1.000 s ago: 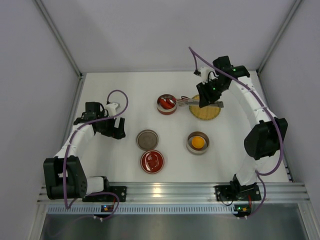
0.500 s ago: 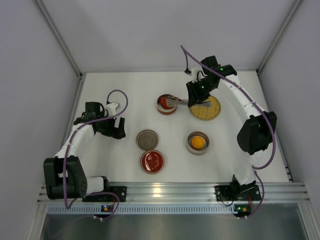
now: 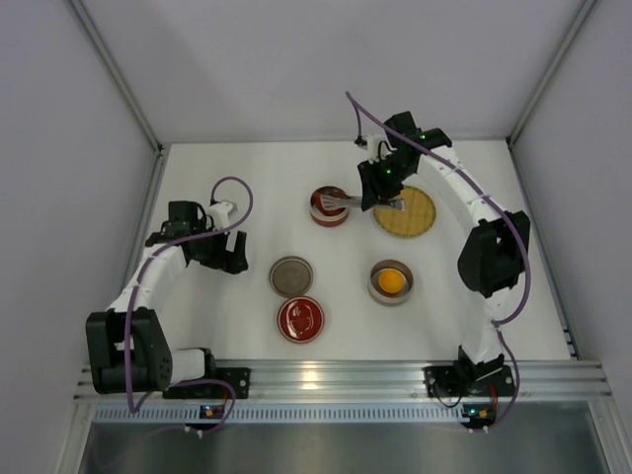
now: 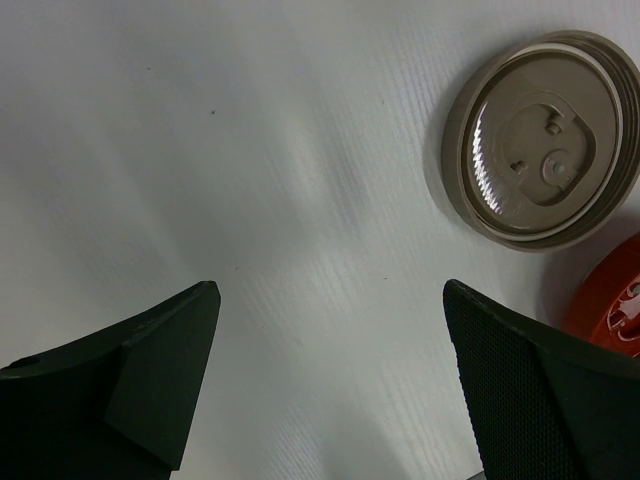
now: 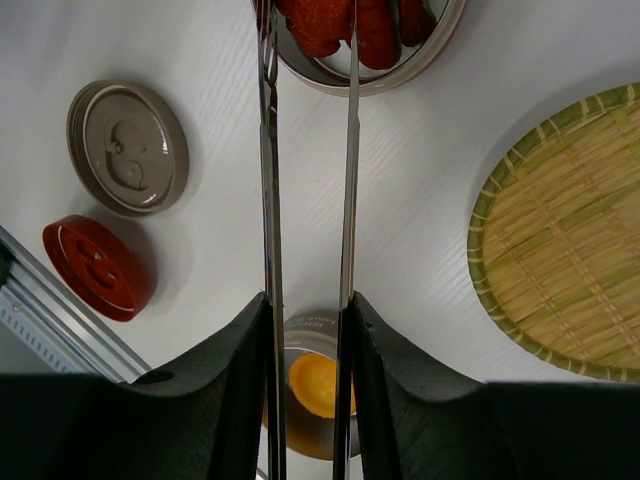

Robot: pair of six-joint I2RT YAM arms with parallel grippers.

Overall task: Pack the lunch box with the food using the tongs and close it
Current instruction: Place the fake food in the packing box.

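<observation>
My right gripper [image 3: 378,190] [image 5: 308,300] is shut on the slim silver tongs [image 3: 354,202] [image 5: 268,180], holding both arms around their middle. The tong tips reach over the red food pieces [image 5: 340,20] in the red-rimmed lunch box bowl [image 3: 329,206]. The top edge of the right wrist view cuts the tips off, so I cannot tell whether they pinch a piece. A round orange-yellow piece [image 3: 392,281] [image 5: 315,385] lies in a metal bowl [image 3: 391,294]. My left gripper [image 3: 225,255] [image 4: 330,295] hangs open over bare table at the left, holding nothing.
A woven bamboo plate [image 3: 407,213] [image 5: 570,240] lies just right of the red-rimmed bowl, under the right wrist. A tan lid [image 3: 291,276] [image 4: 545,140] [image 5: 127,147] and a red lid [image 3: 300,319] [image 4: 612,300] [image 5: 98,266] lie near the middle front.
The right arm has swung left with the tongs, from over the bamboo plate towards the red-rimmed bowl; the tips now reach deeper over the red pieces. The left arm has not moved.
</observation>
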